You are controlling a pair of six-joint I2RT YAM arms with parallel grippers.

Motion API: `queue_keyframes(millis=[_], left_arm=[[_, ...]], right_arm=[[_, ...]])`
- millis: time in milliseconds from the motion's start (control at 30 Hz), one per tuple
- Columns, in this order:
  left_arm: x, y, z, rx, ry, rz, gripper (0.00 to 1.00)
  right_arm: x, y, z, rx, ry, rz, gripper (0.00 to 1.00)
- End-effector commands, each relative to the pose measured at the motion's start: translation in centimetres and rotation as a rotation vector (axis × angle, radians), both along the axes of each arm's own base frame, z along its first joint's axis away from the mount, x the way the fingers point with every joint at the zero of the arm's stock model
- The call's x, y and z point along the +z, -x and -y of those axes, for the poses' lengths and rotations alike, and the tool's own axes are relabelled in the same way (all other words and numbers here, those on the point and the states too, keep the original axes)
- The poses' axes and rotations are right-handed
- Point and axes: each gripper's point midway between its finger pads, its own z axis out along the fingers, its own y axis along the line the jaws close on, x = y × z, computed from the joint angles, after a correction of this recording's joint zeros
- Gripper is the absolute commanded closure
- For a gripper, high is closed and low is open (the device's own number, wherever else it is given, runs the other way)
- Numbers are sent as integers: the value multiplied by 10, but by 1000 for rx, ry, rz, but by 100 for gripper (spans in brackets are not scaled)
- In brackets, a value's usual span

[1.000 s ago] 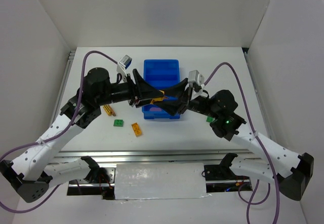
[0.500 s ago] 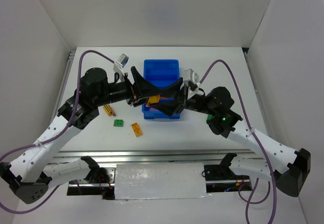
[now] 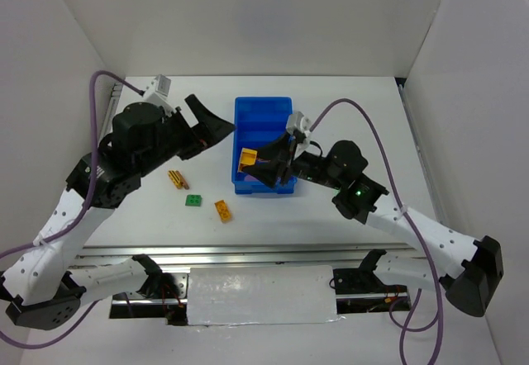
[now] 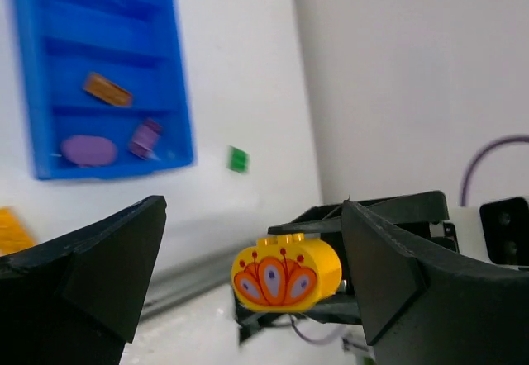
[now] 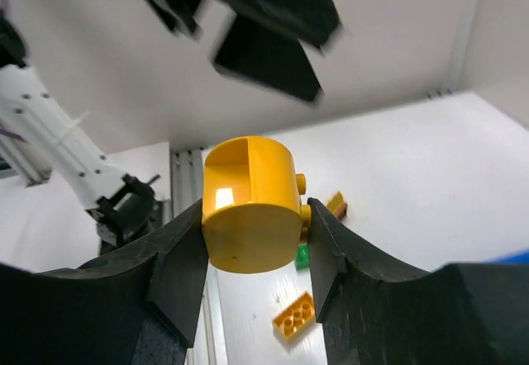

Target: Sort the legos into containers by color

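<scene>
The left fingers (image 3: 216,125) have swung back off the blue tray (image 3: 263,109), spread and empty, leaving the yellow brick (image 3: 247,159) pinched in the right fingers (image 3: 271,171) over the tray's near end. That looks like a finished handover, I'd say, with the drop to come. Only the left wrist view shows its painted face, plus 2 purple pieces (image 4: 89,150) and 1 orange piece (image 4: 107,90) already binned. Loose legos (image 3: 193,201) lie on the desk (image 3: 347,117).

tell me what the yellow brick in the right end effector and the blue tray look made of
The yellow brick: likely hard moulded plastic, glossy; a bright highlight on its smooth curved face, moulded studs. The blue tray: probably plastic too, semi-gloss; even saturated colour, moulded-in dividers.
</scene>
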Motion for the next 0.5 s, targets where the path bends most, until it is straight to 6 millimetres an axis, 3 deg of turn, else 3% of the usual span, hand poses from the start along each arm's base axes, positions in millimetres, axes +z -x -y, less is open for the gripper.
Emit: queue_keyframes(millis=[0,200,467], left_arm=[[8,-19,-54,235,-183,78,1],[-15,-28,-91,331,-451,93,0],[-50,-15,-147,500,-627,96,0]], right_arm=[[-40,-40,-5,-143,99,-135,100],[-113,-125,5,-496,275,-416,100],[-177,-185,29,-777,457,-557,100]])
